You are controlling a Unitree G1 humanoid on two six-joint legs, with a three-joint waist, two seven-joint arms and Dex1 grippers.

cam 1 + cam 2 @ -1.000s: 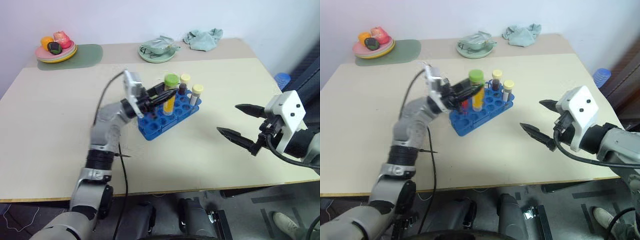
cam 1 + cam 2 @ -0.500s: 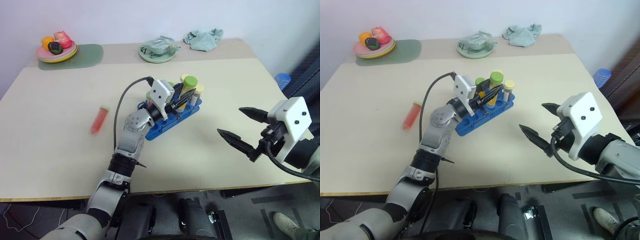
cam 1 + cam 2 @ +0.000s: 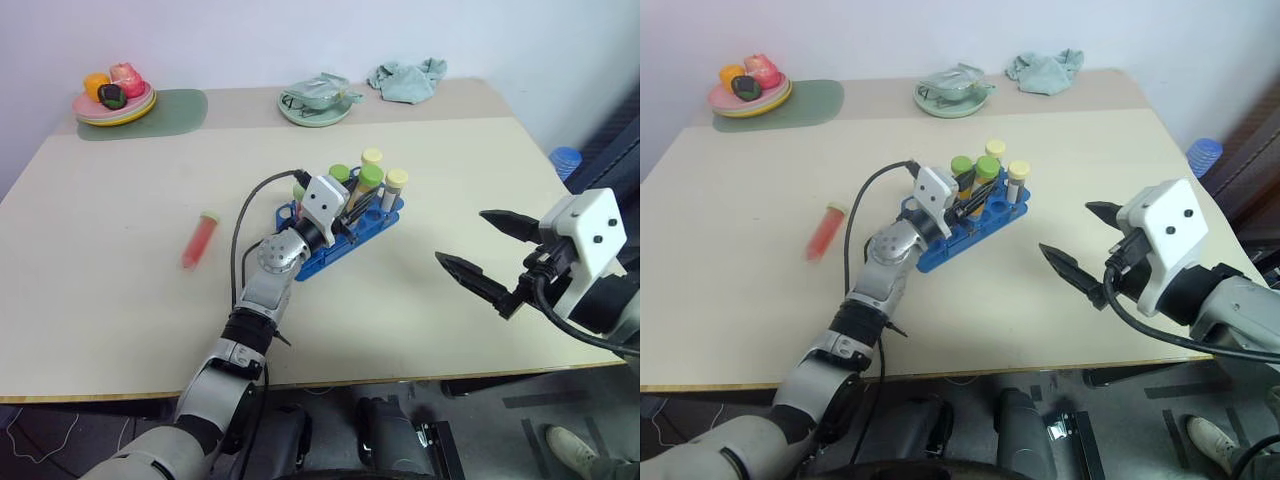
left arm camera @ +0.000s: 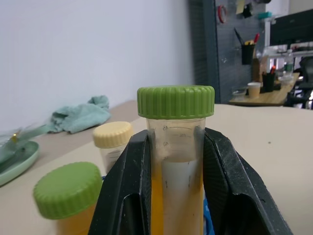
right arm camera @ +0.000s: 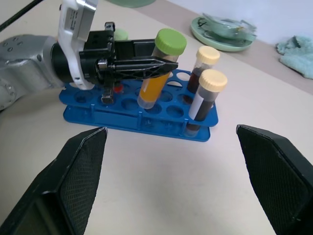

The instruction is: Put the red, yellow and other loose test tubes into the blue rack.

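- Head-camera views: the left gripper (image 3: 352, 205), two black fingers on a grey arm, was clamped on a clear plastic tube of orange-yellow liquid with a green cap (image 3: 370, 180) — the tube leaned, its lower end down among the holes of the bright blue plastic rectangular rack (image 3: 331, 249) near the middle of the beige table (image 3: 110, 290).
- Two cream-capped tubes (image 3: 393, 186) stood at the rack's far right end, and another green-capped tube (image 3: 339, 174) stood just beside the held one.
- A clear tube of red liquid with a light-green cap (image 3: 199, 240) lay flat on the table, well apart from the rack, on the robot's left.
- The right gripper (image 3: 478, 255) hung over the table's right side with its fingers spread wide and nothing between them.
- A pale green plate (image 3: 313, 105) and a crumpled teal cloth (image 3: 405, 78) sat at the far edge; a plate of toy fruit (image 3: 111, 98) rested on a green mat (image 3: 170, 110) at the far left.
- Left wrist view: the black fingers (image 4: 222, 171) pressed both sides of the yellow tube just below its ribbed green cap, a white label showing on it.
- Right wrist view: the yellow tube tilted in the rack — gripped partway up by the left gripper; the right fingers (image 5: 80, 169) stood far apart, nothing held.
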